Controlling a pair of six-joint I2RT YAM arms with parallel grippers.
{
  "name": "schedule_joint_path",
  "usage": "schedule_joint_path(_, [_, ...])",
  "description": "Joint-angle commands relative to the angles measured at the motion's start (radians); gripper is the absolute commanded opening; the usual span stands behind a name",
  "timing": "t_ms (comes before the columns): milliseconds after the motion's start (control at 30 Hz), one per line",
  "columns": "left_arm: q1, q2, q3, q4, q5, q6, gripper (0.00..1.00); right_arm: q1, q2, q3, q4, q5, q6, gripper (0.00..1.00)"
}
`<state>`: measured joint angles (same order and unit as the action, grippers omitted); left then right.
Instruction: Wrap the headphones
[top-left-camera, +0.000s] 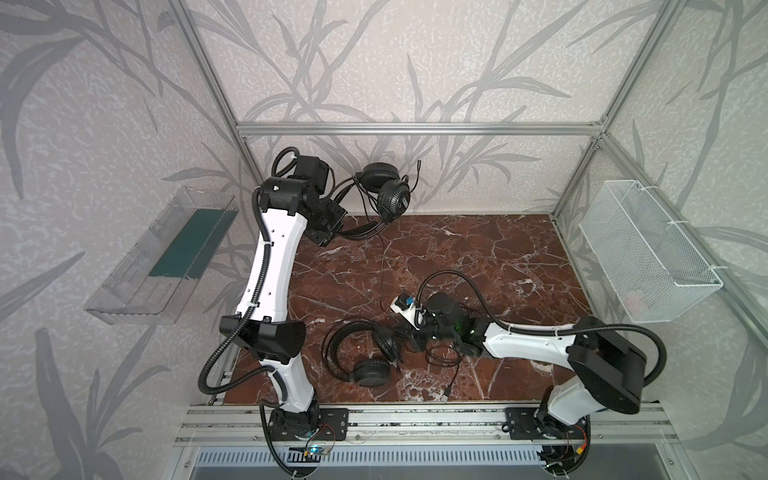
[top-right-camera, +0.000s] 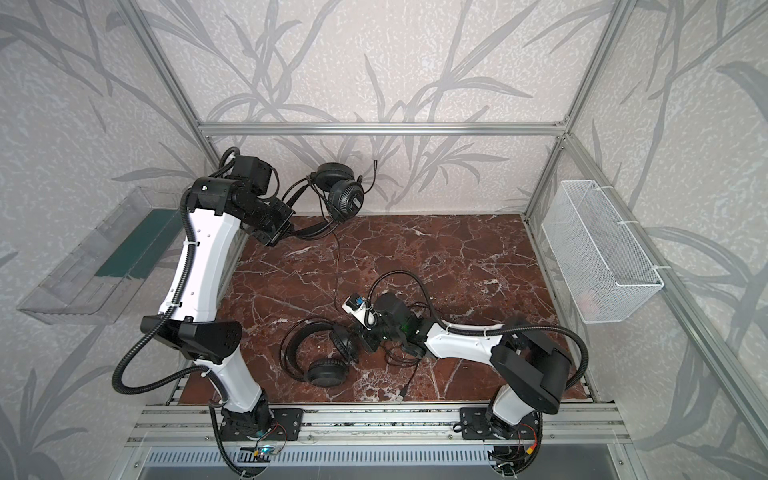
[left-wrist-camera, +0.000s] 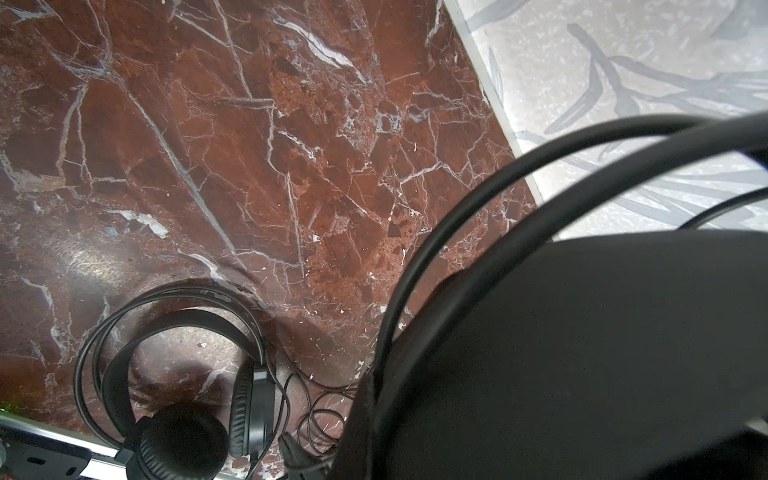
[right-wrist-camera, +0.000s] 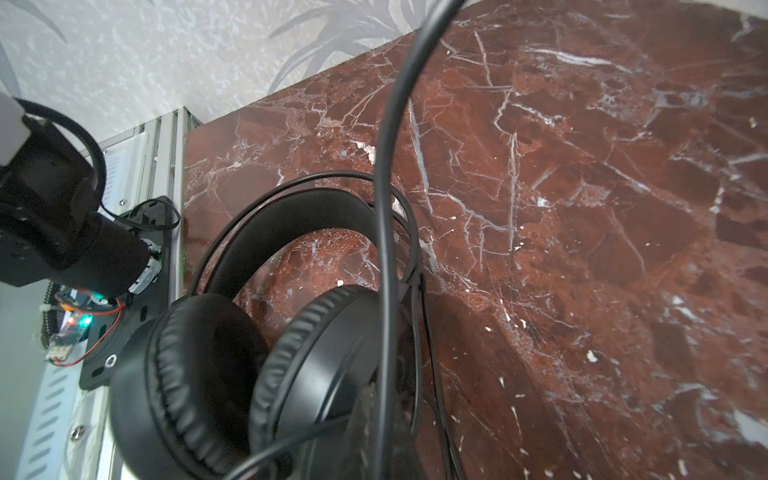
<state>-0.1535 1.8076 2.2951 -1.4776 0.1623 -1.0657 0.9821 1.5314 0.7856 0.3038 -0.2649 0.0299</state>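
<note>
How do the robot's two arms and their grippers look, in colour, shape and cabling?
Both arms have smooth white link shells, on the left arm and the right arm, joined by bulky black joint housings. A black corrugated hose loops outside each arm. The left gripper and right gripper are black and blocky. A white camera module with a blue part sits on the right wrist.

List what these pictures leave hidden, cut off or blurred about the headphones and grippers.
- Left gripper: jaws on the raised headset hidden; its blurred headband fills the lower right of the left wrist view.
- Right gripper: what it pinches; cut off in the right wrist view, black-on-black in both top views.
- Plug: too small to tell whose cable.
</note>
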Motion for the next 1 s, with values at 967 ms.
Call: schedule_joint_path(967, [-0.11, -0.011, -0.42, 0.235, -0.285, 0.348, 0.0, 0.195, -0.323, 0.525, -0.902, 0.345, -0.445, 0.0])
